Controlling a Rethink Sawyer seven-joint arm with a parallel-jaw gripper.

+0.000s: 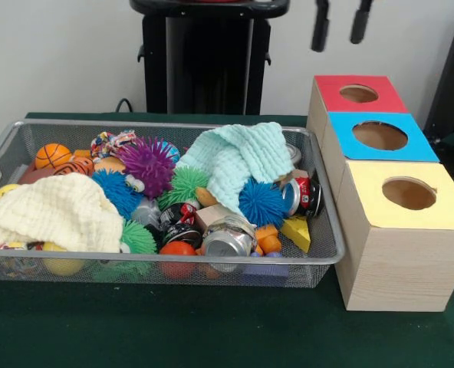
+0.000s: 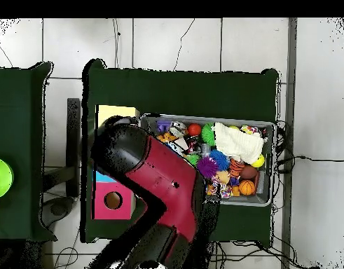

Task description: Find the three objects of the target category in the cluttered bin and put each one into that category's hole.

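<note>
Judging by the layout, little or nothing of the task appears done: no clear bottles can be made out anywhere, and whether any lie inside the boxes cannot be told. The gripper [image 1: 340, 40] is held high near the blue-topped box, its two fingers [image 1: 320, 31] spread apart and empty. The wire basket [image 1: 27, 130] is heaped with spiky balls [image 1: 148, 163], two cloths [image 1: 238, 157], cans [image 1: 302, 195] and a basketball [image 1: 52, 156]. The blue-topped hole [image 1: 379, 136] is seen between the red and yellow boxes, nothing visible in it
</note>
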